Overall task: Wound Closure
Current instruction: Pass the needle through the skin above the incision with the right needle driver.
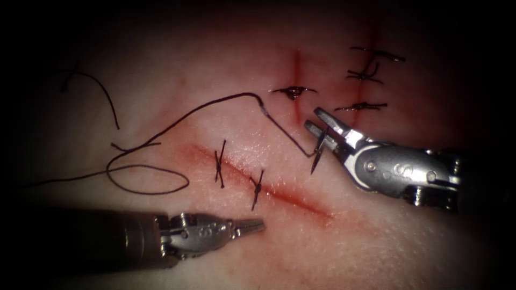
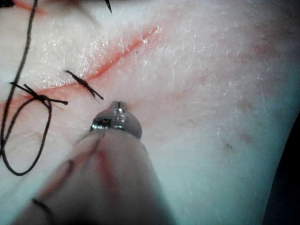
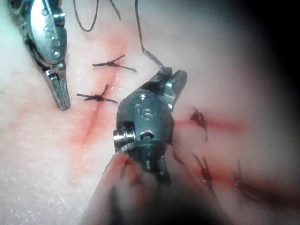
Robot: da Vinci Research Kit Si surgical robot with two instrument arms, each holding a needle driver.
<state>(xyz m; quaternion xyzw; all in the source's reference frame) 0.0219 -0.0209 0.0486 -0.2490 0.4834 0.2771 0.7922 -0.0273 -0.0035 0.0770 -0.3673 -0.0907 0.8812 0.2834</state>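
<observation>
Endoscope view, read from the left: the long black suture thread [image 1: 161,129] lies slack on the pale pork tissue [image 1: 376,241], looping on itself left of the cut, which suggests spare length laid clear of the working area. Below the loop, the left arm's steel needle driver [image 1: 252,226] lies low over the tissue with its jaws pressed together on nothing; it sits just below the long diagonal red cut [image 1: 279,193], near enough, I judge, to help when needed. Two knotted black stitches, the first [image 1: 220,164] and the second [image 1: 257,189], already cross the left half of that cut, and its right stretch is unstitched. A thin film of red fluid [image 1: 301,201] tints the open part.

From the loop the thread rises over the tissue and then runs down to the right, to the small dark curved needle [image 1: 318,151]. The right arm's steel needle driver [image 1: 318,128] has its jaws parted a little around the needle and grips it toward its upper end, by the look of it, with the tip hanging free above the tissue, right of the stitched part and not in the tissue. Further right and above, a short vertical red cut [image 1: 296,80] carries one stitch [image 1: 293,92], with more tied stitches [image 1: 363,75] beyond.
</observation>
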